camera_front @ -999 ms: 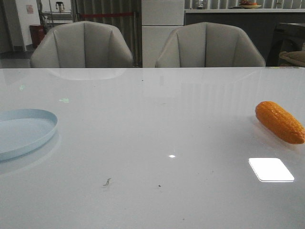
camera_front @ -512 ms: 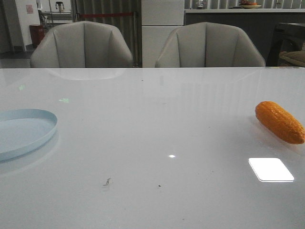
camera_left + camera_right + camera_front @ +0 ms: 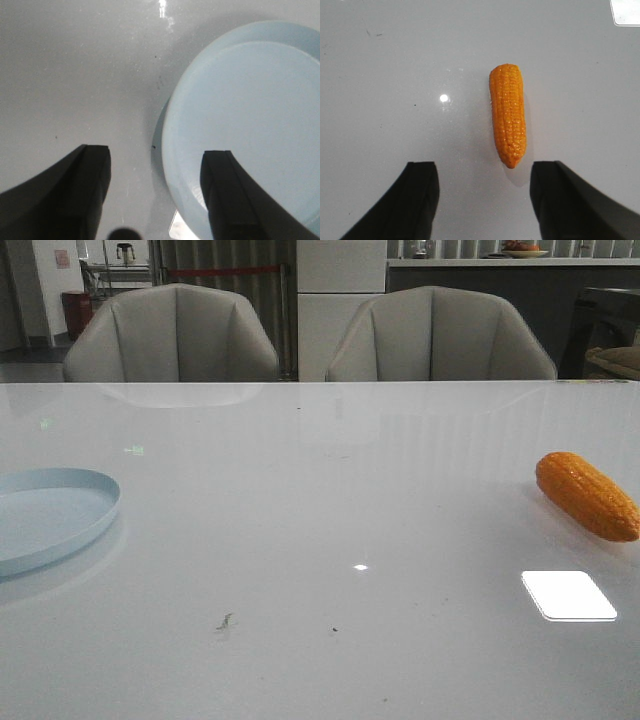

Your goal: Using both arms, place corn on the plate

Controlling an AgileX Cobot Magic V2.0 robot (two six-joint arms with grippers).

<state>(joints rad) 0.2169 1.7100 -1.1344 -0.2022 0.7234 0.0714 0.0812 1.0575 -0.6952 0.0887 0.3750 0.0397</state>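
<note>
**Corn and plate at opposite edges, both hands spread above them**

Nothing has shifted on the table (image 3: 330, 490) over the last second: in the front view the corn (image 3: 586, 495) and the plate (image 3: 60, 502) lie exactly where they lay before, and neither arm has come into that view.

The corn rests on the table at the far right edge of the scene, lying at a slant with one end farther back and the other nearer and further right. The pale blue plate sits flat at the left edge, partly cut off by the frame, well apart from the corn. A bright rectangular reflection (image 3: 568, 595) lies on the table just nearer than the corn.

In the right wrist view the right hand (image 3: 485, 200) hangs above the table with its fingers (image 3: 417, 197) spread apart, holding nothing; the corn (image 3: 508, 114) lies ahead of the gap, its tapered end pointing toward the hand, touching neither finger.

In the left wrist view the left hand (image 3: 155, 195) is likewise spread and empty. One finger (image 3: 232, 197) overlaps the plate (image 3: 250, 115) in the picture, the other is over bare table beside the rim.
</note>
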